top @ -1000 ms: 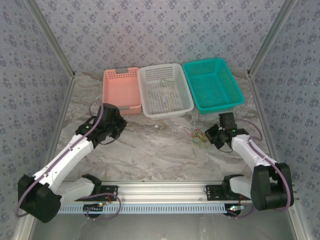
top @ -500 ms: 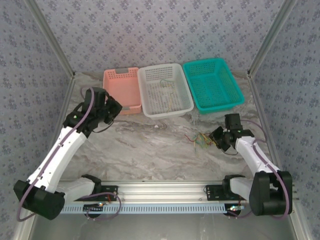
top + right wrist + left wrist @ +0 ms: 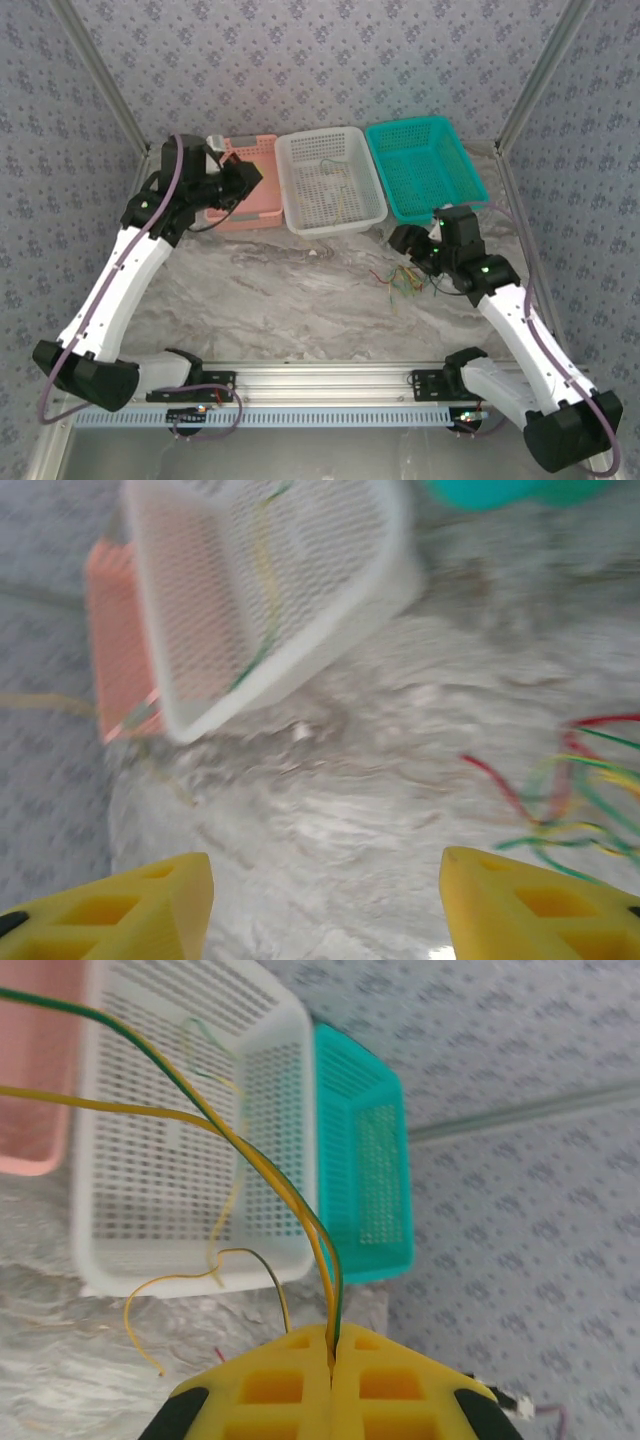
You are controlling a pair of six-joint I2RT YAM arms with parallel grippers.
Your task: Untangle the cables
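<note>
On the left, yellow and green cables [image 3: 270, 1175] are pinched between the closed jaws of the left gripper [image 3: 332, 1345], which is held above the pink basket [image 3: 250, 150], next to the white basket [image 3: 290, 1100]. On release, trailing ends could be draped over a rim. Further right, the remaining cables [image 3: 400, 278] are bunched on the table [image 3: 300, 290], just beside the right gripper [image 3: 412, 240], whose jaws are spread wide and empty. Several strands could be snagged together in one grab.
</note>
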